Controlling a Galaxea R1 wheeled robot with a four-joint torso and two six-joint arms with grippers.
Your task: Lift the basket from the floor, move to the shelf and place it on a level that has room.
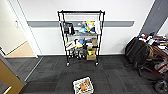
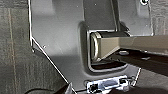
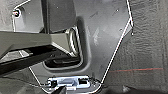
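Note:
The basket point(image 1: 83, 86) stands on the floor point(image 1: 112, 72) of dark carpet tiles, low in the head view, with orange-brown plush showing inside its pale lining. Straight behind it, against the white wall, is the shelf point(image 1: 81, 37), a tall black wire rack on small casters. Its uppermost level point(image 1: 81, 11) looks bare, while the tiers below are crowded with mixed items. Carpet shows beside the robot's own dark plate in the left wrist view point(image 2: 15, 50) and the right wrist view point(image 3: 147, 50).
An open doorway point(image 1: 17, 47) with light wooden flooring lies at the left. A yellowish panel point(image 1: 7, 77) juts in at the lower left. At the right, chairs and a cluttered desk point(image 1: 152, 52) crowd the wall. Open carpet lies between basket and rack.

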